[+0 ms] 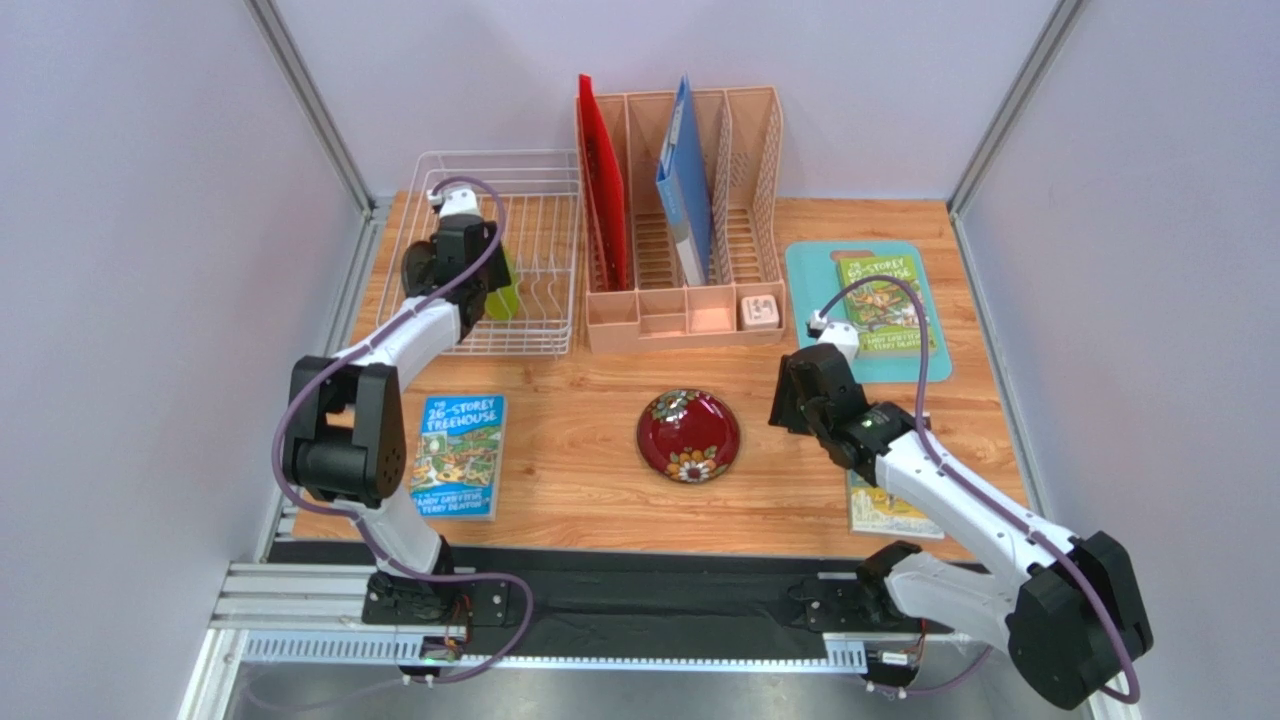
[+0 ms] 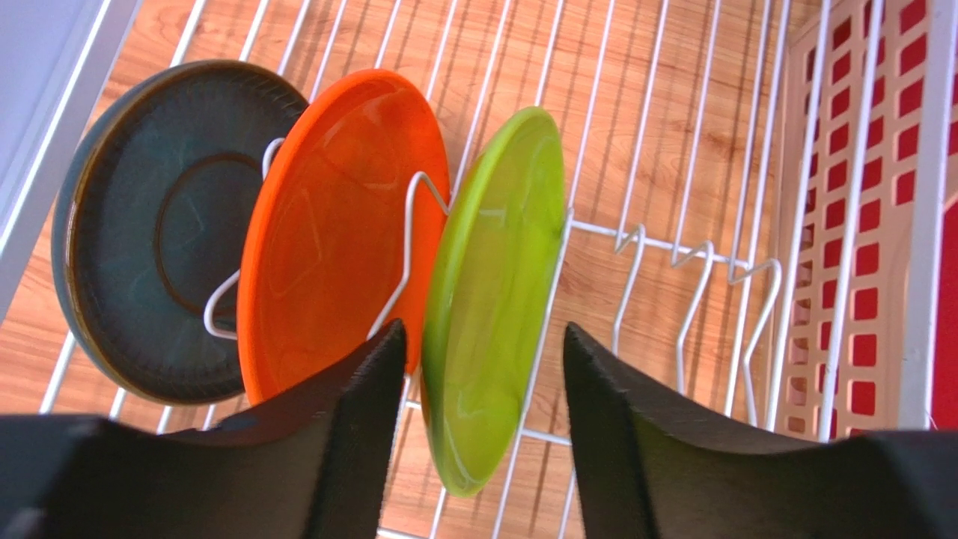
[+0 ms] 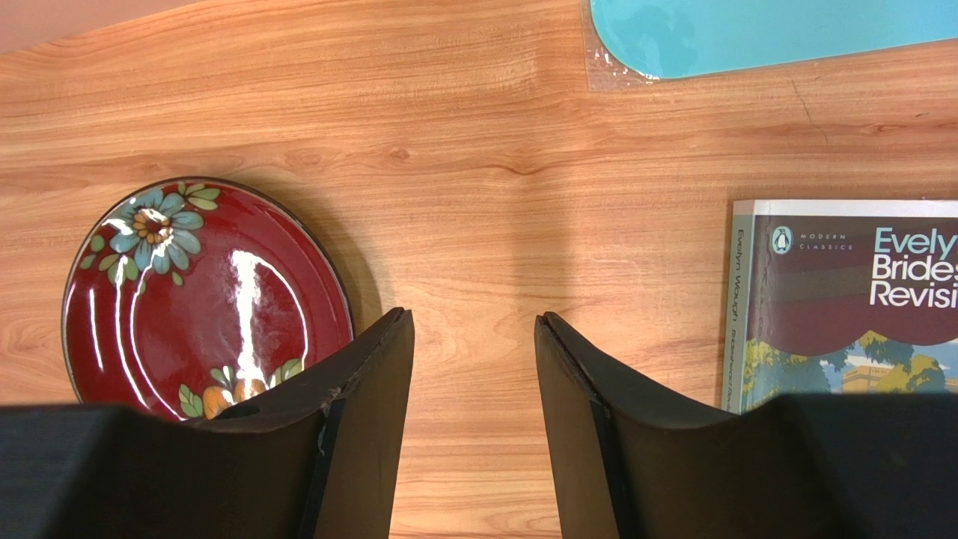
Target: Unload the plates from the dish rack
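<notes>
The white wire dish rack (image 1: 526, 162) stands at the back left. In the left wrist view three plates stand on edge in its wires (image 2: 647, 238): dark grey-teal (image 2: 146, 225), orange (image 2: 337, 202) and lime green (image 2: 495, 281). My left gripper (image 2: 484, 328) is open and straddles the lime green plate's rim, with a gap on each side; from above it (image 1: 481, 267) hangs over the rack's left part. The dark red floral plate (image 1: 687, 435) (image 3: 202, 292) lies flat on the table's middle. My right gripper (image 3: 472, 317) (image 1: 793, 393) is open over bare wood just right of it, holding nothing.
A peach file organizer (image 1: 684, 293) holding a red folder (image 1: 604, 180) and a blue folder (image 1: 687, 180) stands right of the rack. A blue book (image 1: 458, 455) lies front left. A teal mat (image 1: 819, 278) carries a green book (image 1: 884, 300). Another book (image 3: 855, 303) lies front right.
</notes>
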You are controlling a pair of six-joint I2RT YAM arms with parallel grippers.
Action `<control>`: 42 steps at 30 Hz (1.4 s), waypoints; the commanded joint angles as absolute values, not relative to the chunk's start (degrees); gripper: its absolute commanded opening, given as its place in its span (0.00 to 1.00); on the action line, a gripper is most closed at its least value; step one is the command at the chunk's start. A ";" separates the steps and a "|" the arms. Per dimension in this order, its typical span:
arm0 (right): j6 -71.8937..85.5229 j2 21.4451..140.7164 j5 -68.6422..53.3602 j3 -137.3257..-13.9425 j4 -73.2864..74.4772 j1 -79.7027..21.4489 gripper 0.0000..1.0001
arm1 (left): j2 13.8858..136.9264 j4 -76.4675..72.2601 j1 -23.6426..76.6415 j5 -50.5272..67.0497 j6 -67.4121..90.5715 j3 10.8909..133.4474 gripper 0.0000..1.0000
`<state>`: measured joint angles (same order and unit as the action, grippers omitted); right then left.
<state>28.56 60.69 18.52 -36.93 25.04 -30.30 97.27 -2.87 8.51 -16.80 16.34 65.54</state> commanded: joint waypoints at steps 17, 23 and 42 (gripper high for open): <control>28.65 61.17 19.16 -38.23 23.91 -30.41 0.50 | 89.13 -2.90 8.35 -14.50 17.23 63.46 0.00; 28.74 59.50 19.51 -37.71 24.70 -30.41 0.51 | 82.90 -0.26 10.89 -22.14 13.01 63.90 0.00; 29.17 56.94 -5.87 -44.03 18.91 -30.50 0.55 | 56.70 8.01 18.72 6.02 31.44 47.12 0.00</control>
<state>28.58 55.92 6.81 -39.66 25.50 -30.30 59.44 9.26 16.64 -12.53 21.74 51.86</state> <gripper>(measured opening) 0.547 0.029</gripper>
